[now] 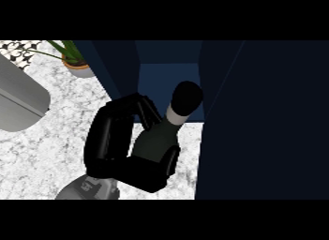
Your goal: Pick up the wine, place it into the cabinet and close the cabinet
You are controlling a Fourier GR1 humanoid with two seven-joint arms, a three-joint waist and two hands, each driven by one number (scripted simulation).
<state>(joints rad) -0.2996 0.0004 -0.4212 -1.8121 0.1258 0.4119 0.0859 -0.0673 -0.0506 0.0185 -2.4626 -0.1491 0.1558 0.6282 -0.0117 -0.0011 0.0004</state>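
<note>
The wine bottle [161,136] stands over the counter [35,159] near its right part, just before the open cabinet [264,117], its top tilted toward the cabinet's opening. The left hand [122,145] curls round the bottle's left and near sides. A potted plant [75,61] sits toward the counter's far edge, left of the cabinet. An appliance [11,93] lies at the counter's left edge.

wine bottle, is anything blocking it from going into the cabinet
Nothing visible does. The wine bottle, held in the hand, points its dark cap at the cabinet opening, whose blue interior shows bare just ahead. The open door stands to the right, beside the path.
</note>
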